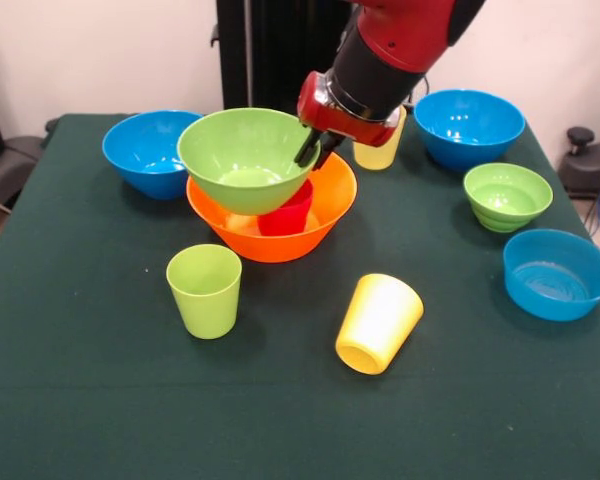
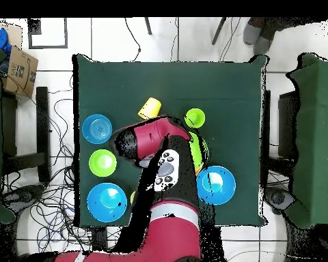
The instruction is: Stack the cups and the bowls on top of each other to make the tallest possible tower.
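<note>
My gripper [image 1: 314, 149] is shut on the right rim of the large lime green bowl [image 1: 242, 160] and holds it tilted just above the large orange bowl [image 1: 320, 215]. A red cup [image 1: 286, 216] stands inside the orange bowl, under the green one. A lime green cup [image 1: 204, 290] stands upright in front, and it also shows in the overhead view [image 2: 195, 119]. A bright yellow cup [image 1: 378, 322] lies on its side, also seen from overhead [image 2: 149, 108]. A paler yellow cup [image 1: 380, 152] stands behind the gripper. In the overhead view the arm [image 2: 160, 147] hides the gripper and the orange bowl.
One medium blue bowl [image 1: 150, 150] stands at the back left, another [image 1: 468, 125] at the back right. A small green bowl [image 1: 507, 195] and a small shallow blue bowl [image 1: 558, 272] sit at the right, near the table's edge.
</note>
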Motion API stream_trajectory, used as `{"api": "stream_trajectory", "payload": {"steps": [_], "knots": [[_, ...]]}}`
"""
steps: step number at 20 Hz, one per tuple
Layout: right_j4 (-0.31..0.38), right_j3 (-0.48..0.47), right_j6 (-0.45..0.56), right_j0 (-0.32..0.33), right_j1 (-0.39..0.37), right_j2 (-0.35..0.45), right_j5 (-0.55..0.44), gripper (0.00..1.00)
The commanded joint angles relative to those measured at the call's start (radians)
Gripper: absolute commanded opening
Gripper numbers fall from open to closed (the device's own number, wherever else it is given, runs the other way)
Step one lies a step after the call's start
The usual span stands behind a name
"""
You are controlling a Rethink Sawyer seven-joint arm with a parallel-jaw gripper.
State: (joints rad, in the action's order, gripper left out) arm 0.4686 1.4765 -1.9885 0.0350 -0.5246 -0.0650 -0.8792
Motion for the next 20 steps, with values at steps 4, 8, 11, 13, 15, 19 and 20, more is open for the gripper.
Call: {"api": "stream_trajectory", "payload": {"steps": [4,8,11,13,15,19,20], "knots": [[-0.052,-0.039,-0.127,-0.039,0.025,0.041,0.007,0.00],[-0.062,-0.039,-0.124,-0.045,0.023,0.036,-0.003,0.00],[-0.068,-0.039,-0.123,-0.051,0.021,0.031,-0.013,0.00],[-0.072,-0.041,-0.121,-0.055,0.021,0.027,-0.018,0.00],[-0.076,-0.042,-0.117,-0.060,0.020,0.023,-0.026,0.00],[-0.082,-0.045,-0.107,-0.067,0.018,0.016,-0.044,0.00],[-0.084,-0.045,-0.105,-0.069,0.017,0.014,-0.046,0.00]]}}
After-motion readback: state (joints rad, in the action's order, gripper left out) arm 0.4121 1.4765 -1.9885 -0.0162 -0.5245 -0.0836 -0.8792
